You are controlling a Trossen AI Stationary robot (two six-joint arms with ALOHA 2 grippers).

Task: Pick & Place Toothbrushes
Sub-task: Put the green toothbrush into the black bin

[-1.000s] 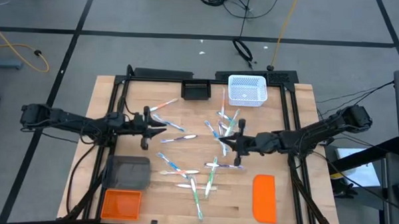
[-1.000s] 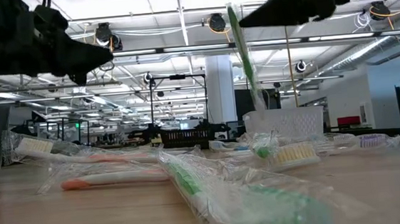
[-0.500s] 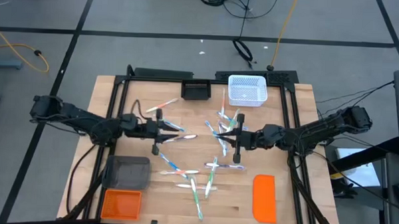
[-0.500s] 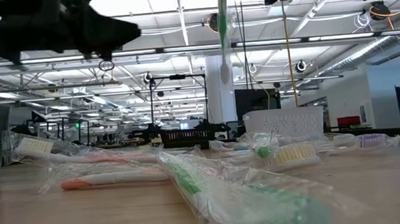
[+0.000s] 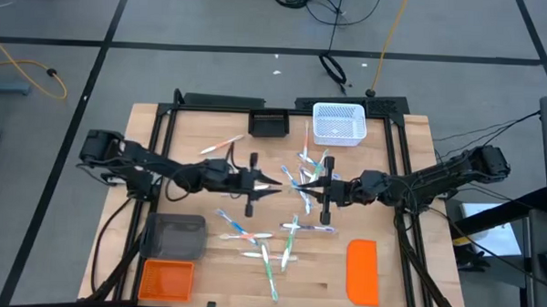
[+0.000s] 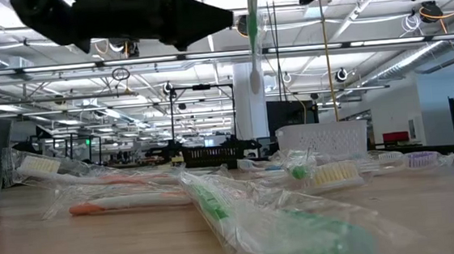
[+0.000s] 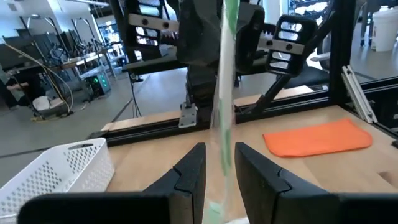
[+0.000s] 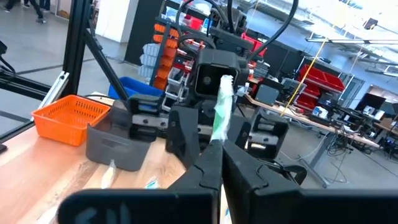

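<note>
Green-and-white toothbrush (image 6: pixel 252 28) hung upright above the table, pinched at its top end between the pressed-together fingers of the right gripper (image 5: pixel 312 190). In the right wrist view the same brush (image 8: pixel 219 115) stood straight out past that gripper's fingertips (image 8: pixel 210 163).

Left gripper (image 5: pixel 274 183) was raised level with the right one, tips pointing at it, a small gap apart. Its fingers (image 7: pixel 189 171) stood partly spread, one on each side of the brush shaft (image 7: pixel 222 106); contact could not be told.

Remaining wrapped toothbrushes (image 5: pixel 252 235) lay scattered on the wooden table (image 5: pixel 406 267) beneath and around both grippers. White basket (image 5: pixel 337 123) sat beyond the right gripper at the far edge. Orange lid (image 5: pixel 362 269) lay on the near side of the right gripper. Grey bin (image 5: pixel 174 236) and orange basket (image 5: pixel 166 279) lay near-side of the left arm.
</note>
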